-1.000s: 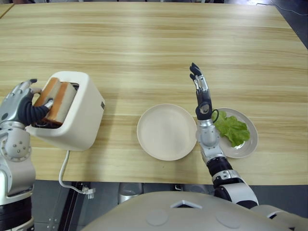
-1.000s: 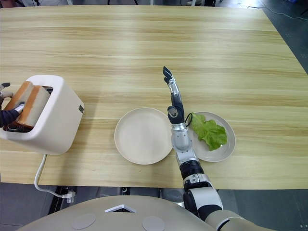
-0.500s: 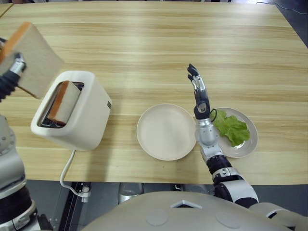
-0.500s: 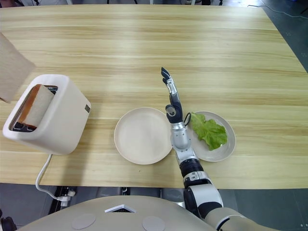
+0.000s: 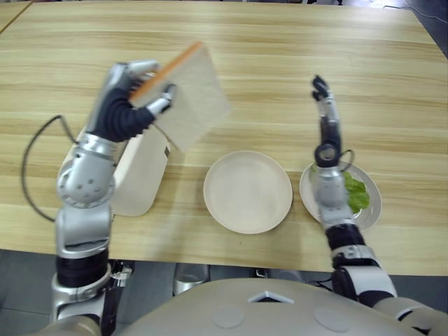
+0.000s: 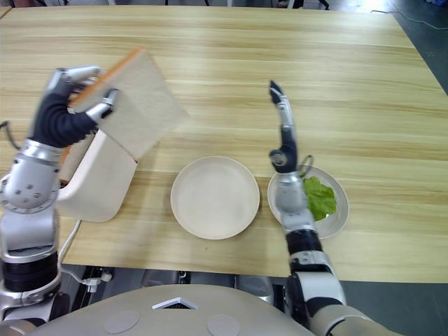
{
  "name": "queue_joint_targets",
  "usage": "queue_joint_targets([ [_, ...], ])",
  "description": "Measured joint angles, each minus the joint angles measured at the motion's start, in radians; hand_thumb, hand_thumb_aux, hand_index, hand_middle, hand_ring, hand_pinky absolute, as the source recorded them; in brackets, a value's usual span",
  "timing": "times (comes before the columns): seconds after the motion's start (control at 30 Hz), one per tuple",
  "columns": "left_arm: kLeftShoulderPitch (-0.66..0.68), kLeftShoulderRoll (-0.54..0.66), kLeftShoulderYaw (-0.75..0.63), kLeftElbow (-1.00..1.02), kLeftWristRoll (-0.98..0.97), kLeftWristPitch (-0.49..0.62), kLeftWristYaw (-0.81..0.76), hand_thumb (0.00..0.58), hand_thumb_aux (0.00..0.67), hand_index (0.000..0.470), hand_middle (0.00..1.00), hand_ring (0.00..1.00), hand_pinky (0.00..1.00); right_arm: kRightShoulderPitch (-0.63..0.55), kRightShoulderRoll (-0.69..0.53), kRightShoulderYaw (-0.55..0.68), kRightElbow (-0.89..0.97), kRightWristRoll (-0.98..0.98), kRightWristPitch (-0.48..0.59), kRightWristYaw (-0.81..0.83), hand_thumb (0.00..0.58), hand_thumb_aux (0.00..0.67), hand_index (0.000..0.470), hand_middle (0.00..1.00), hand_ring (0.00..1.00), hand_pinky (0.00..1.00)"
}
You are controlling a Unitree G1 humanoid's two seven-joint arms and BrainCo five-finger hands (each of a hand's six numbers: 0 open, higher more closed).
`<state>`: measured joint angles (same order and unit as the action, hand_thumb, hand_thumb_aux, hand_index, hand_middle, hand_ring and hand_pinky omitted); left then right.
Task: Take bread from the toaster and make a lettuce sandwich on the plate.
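Left eye view is showing the left hand (image 5: pixel 129 105) curling its fingers (image 5: pixel 162 100) tightly over one crust corner of a pale, brown-crusted square slice of bread (image 5: pixel 192 98), pinching it against the thumb. The slice is hanging tilted from that pinch, its broad face turning toward the camera and its free corner pointing down and to the right of the fingers. Gripping by a corner is probably leaving the rest free to be laid flat. Directly beneath the fingers a white boxy toaster (image 5: pixel 143 178) is sitting, partly hidden by the raised forearm, which is bending up steeply with the wrist cocked toward the middle of the light wooden table (image 5: pixel 280 56). Lower and farther right of the fingers, a round cream plate (image 5: pixel 247 191) is lying bare, so the carry is looking about half done.

Right of that plate, the right hand (image 5: pixel 326 105) is standing edge-on with its fingers (image 5: pixel 320 85) stretching straight, pointing away and holding nothing. Below them the forearm is crossing a small round grey dish (image 5: pixel 372 210), where a crinkled green lettuce leaf (image 5: pixel 355 192) is lying just beside the wrist, likely parking the hand near its next pickup.
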<state>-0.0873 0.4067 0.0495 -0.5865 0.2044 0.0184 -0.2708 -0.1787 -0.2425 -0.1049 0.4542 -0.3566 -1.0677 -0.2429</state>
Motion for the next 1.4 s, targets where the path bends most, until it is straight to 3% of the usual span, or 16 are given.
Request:
queue_joint_targets([
  [0.07,-0.013,-0.03,-0.086,0.018,-0.013,0.011,-0.04,0.58,0.67,0.46,1.0,1.0,1.0,0.073,-0.066,-0.063,-0.068,-0.092,0.055,-0.043,0.0,0.0,0.0,0.0,0.0,0.0],
  [0.2,0.001,-0.08,-0.264,0.124,-0.032,0.043,-0.121,0.58,0.67,0.46,1.0,1.0,1.0,0.197,-0.219,-0.151,-0.121,-0.317,0.27,-0.152,0.0,0.0,0.0,0.0,0.0,0.0],
  [0.27,0.006,-0.085,-0.318,0.207,-0.047,0.054,-0.16,0.58,0.67,0.46,1.0,1.0,1.0,0.269,-0.293,-0.165,-0.132,-0.44,0.396,-0.218,0.0,0.0,0.0,0.0,0.0,0.0],
  [0.4,-0.012,-0.084,-0.374,0.35,-0.058,0.053,-0.22,0.58,0.67,0.46,1.0,1.0,1.0,0.353,-0.358,-0.116,-0.159,-0.57,0.532,-0.252,0.0,0.0,0.0,0.0,0.0,0.0],
  [0.67,-0.052,-0.11,-0.428,0.589,-0.05,-0.009,-0.238,0.58,0.67,0.46,1.0,1.0,1.0,0.388,-0.497,0.007,-0.162,-0.68,0.665,-0.259,0.0,0.0,0.0,0.0,0.0,0.0],
  [0.9,-0.154,-0.115,-0.45,0.813,-0.008,-0.077,-0.251,0.58,0.67,0.46,1.0,1.0,1.0,0.42,-0.534,0.099,-0.174,-0.706,0.72,-0.264,0.0,0.0,0.0,0.0,0.0,0.0],
  [0.93,-0.166,-0.114,-0.458,0.837,0.0,-0.085,-0.251,0.578,0.636,0.437,1.0,1.0,1.0,0.435,-0.54,0.107,-0.182,-0.706,0.727,-0.264,0.0,0.0,0.0,0.0,0.0,0.0],
  [0.97,-0.175,-0.115,-0.464,0.853,0.004,-0.091,-0.251,0.532,0.478,0.328,1.0,1.0,1.0,0.445,-0.547,0.113,-0.188,-0.705,0.732,-0.265,0.0,0.0,0.0,0.0,0.0,0.0],
  [1.0,-0.183,-0.116,-0.47,0.868,0.014,-0.104,-0.249,0.379,0.276,0.189,1.0,1.0,1.0,0.459,-0.554,0.118,-0.2,-0.704,0.739,-0.264,0.0,0.0,0.0,0.0,0.0,0.0],
  [1.03,-0.196,-0.118,-0.476,0.894,0.031,-0.124,-0.241,0.379,0.276,0.189,1.0,1.0,1.0,0.472,-0.56,0.12,-0.215,-0.703,0.744,-0.264,0.0,0.0,0.0,0.0,0.0,0.0],
  [1.07,-0.204,-0.118,-0.479,0.91,0.042,-0.131,-0.235,0.0,0.0,0.0,1.0,1.0,1.0,0.475,-0.562,0.122,-0.223,-0.703,0.746,-0.264,0.0,0.0,0.0,0.0,0.0,0.0],
  [1.1,-0.213,-0.118,-0.483,0.93,0.061,-0.144,-0.22,0.0,0.0,0.0,1.0,1.0,1.0,0.478,-0.565,0.125,-0.232,-0.702,0.749,-0.262,0.116,0.071,0.049,0.0,0.0,0.0],
  [1.13,-0.225,-0.119,-0.488,0.961,0.087,-0.163,-0.194,0.0,0.0,0.0,1.0,1.0,1.0,0.479,-0.568,0.131,-0.239,-0.701,0.751,-0.261,0.34,0.239,0.164,0.0,0.0,0.0],
  [1.17,-0.233,-0.118,-0.489,0.976,0.102,-0.168,-0.18,0.0,0.0,0.0,1.0,1.0,1.0,0.479,-0.568,0.132,-0.241,-0.701,0.753,-0.26,0.503,0.426,0.292,0.0,0.0,0.0],
  [1.23,-0.25,-0.117,-0.49,1.005,0.14,-0.194,-0.142,0.0,0.0,0.0,1.0,1.0,1.0,0.475,-0.572,0.14,-0.24,-0.7,0.761,-0.259,0.58,0.67,0.46,0.0,0.0,0.0],
  [1.4,-0.274,-0.113,-0.479,1.009,0.18,-0.233,-0.07,0.0,0.0,0.0,1.0,1.0,1.0,0.449,-0.575,0.17,-0.22,-0.699,0.77,-0.258,0.58,0.67,0.46,0.0,0.0,0.0],
])
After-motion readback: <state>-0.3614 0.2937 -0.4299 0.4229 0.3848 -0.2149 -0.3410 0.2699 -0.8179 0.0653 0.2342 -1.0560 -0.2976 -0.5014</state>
